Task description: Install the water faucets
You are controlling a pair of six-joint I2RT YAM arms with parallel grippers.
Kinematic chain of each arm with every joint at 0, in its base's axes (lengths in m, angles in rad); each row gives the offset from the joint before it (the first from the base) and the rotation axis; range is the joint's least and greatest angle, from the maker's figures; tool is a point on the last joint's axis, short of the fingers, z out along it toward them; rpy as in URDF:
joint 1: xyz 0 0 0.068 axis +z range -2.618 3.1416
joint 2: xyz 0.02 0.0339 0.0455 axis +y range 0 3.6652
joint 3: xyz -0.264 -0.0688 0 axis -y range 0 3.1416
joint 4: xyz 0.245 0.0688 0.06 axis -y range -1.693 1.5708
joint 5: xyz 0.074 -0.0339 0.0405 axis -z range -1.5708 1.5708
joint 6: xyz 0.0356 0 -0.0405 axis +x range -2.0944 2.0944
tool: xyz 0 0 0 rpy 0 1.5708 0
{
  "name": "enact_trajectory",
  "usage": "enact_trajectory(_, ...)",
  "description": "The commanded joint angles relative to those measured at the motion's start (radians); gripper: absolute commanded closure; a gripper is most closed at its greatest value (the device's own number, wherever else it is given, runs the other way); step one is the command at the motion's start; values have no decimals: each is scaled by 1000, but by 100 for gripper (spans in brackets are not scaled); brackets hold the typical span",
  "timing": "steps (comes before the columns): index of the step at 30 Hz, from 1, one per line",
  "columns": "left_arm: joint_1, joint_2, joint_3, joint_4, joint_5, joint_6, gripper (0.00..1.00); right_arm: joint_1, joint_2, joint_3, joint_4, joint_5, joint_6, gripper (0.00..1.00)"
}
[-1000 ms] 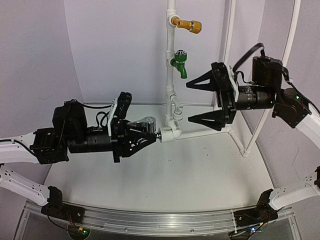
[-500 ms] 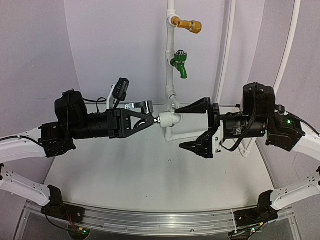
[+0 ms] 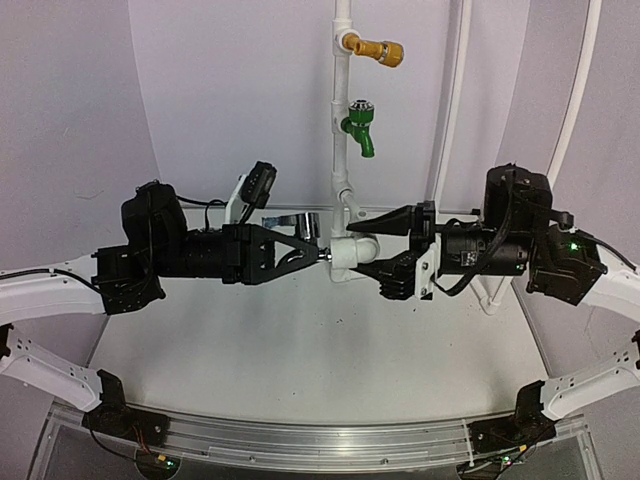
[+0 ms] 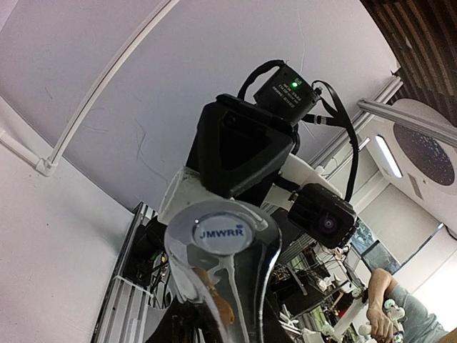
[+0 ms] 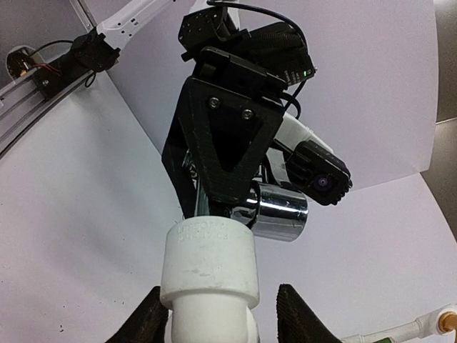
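A shiny silver tap with a lever handle hangs in mid-air above the table, and my left gripper is shut on it. In the left wrist view its handle cap fills the lower middle. A short white fitting sits on the tap's threaded end. My right gripper reaches in from the right with its fingers above and below the fitting. In the right wrist view the fitting stands between the two fingers. One finger is against it and the other stands a little apart.
Behind stands a vertical white pipe carrying a yellow-brass tap and a green tap. More white pipes rise at the back right. The white tabletop lies below, with an aluminium rail at its near edge.
My left gripper kept the tap and fitting in mid-air. My right arm came down from the upper right to the fitting, and its jaws narrowed around it.
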Motion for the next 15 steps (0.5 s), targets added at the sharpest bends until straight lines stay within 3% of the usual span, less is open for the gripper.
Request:
enact_trajectory(1,-2,-35,39,78,47,77,100,5,17,61,-10,25,130,58)
enact_trajectory(8,-2,-20,76,28,79,173,100,5,46,127,-24,10,312,82)
enact_trajectory(15,-10,-53,74,-45,-2,442,100,5,66,174,-62,-107,627,95)
